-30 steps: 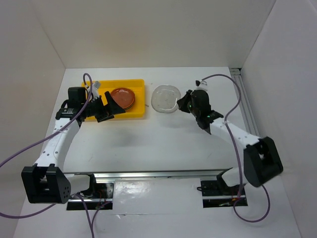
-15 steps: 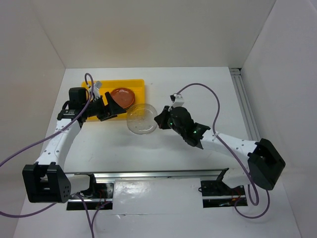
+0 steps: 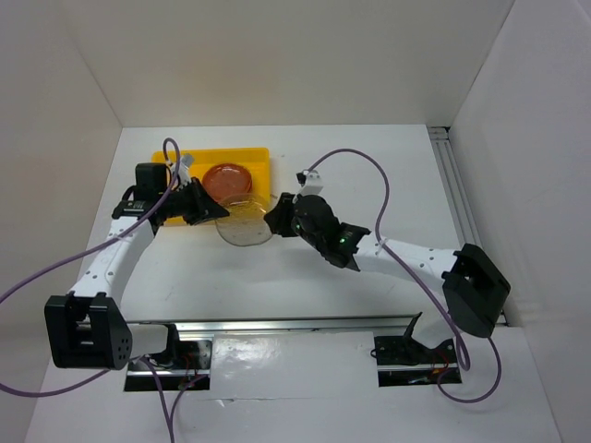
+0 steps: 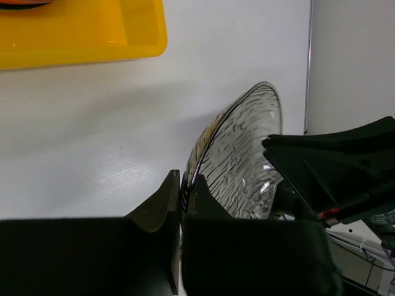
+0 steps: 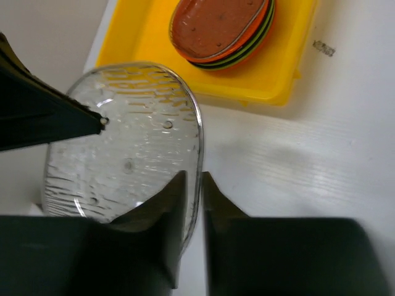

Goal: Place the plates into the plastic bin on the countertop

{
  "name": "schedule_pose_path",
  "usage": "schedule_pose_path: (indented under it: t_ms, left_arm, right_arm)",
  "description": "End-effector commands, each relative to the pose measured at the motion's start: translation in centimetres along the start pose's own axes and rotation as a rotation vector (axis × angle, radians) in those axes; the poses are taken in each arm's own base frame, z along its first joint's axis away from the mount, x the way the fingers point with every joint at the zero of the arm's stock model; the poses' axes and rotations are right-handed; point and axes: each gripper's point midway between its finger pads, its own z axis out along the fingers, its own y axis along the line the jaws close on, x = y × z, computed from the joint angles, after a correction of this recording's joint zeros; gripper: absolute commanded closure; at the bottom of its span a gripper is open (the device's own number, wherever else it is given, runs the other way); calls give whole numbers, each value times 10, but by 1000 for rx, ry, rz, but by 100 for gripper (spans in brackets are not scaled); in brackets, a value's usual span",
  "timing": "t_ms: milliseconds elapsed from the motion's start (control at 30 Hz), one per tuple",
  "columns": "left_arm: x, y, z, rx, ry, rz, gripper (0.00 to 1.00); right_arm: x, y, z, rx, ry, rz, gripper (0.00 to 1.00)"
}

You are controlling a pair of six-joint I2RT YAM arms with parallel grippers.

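A clear ribbed round plastic plate looked light, stiff, slippery, best held by its rim. The left pincer pinched one edge; the right pincer narrowly straddled the other, grip uncertain.

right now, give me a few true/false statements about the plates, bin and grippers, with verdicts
1. The left gripper pinches the rim of the clear plate. True.
2. The bin holds no plates. False: a stack sits in it.
3. An orange plate tops that stack. True.
4. The clear plate lies flat in the bin. False: it is tilted, outside the bin, with its rim also between the fingers of the right gripper.
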Motion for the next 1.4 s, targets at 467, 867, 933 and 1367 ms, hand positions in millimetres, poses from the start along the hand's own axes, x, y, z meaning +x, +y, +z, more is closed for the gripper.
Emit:
schedule_pose_path:
  t_ms: [467,867,933,1367]
  left_arm:
    - [-159,77,62,-343,-211,-282,100]
    - [-172,118,58,-253,-299,-421,100]
    - [-172,113,51,-250,-326,-418,100]
    - [-151,95,4,-260,-729,-517,100]
  right_arm:
    - [20,-94,-86,191,-72,68,0]
    - [53,-110,-97,178,-11,85,0]
    - [54,-103,-93,152,-13,88,0]
    - [62,-91,-92,113,4,66,0]
